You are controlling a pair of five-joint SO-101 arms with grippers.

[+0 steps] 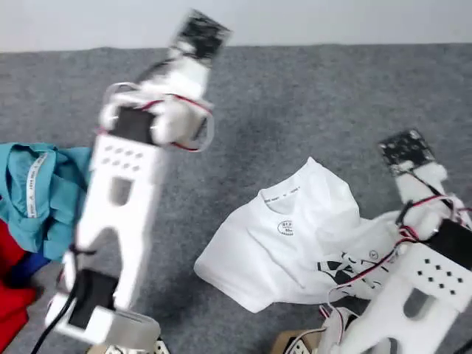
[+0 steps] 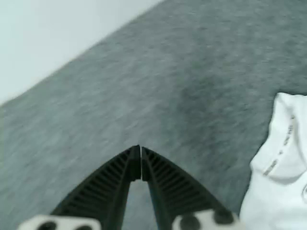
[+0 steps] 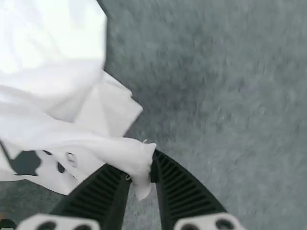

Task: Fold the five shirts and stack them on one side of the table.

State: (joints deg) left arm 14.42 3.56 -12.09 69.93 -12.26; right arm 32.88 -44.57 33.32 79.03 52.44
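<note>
Here our right gripper (image 3: 142, 165) is clenched on a bunched edge of the white shirt (image 1: 295, 243), which our right wrist view gives close up. From above we see that shirt crumpled on the grey table (image 1: 332, 96) between our arms, a teal shirt (image 1: 44, 184) and a red shirt (image 1: 9, 295) heaped at the left edge. Our left gripper (image 2: 140, 155) is pressed closed on nothing above the bare table

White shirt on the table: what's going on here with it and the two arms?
The right gripper is shut on a bunched edge of the white shirt, which lies crumpled on the grey table. The left gripper is shut on nothing, over bare table near the shirt's collar. A teal shirt and a red shirt lie heaped at the table's edge, unfolded.
</note>
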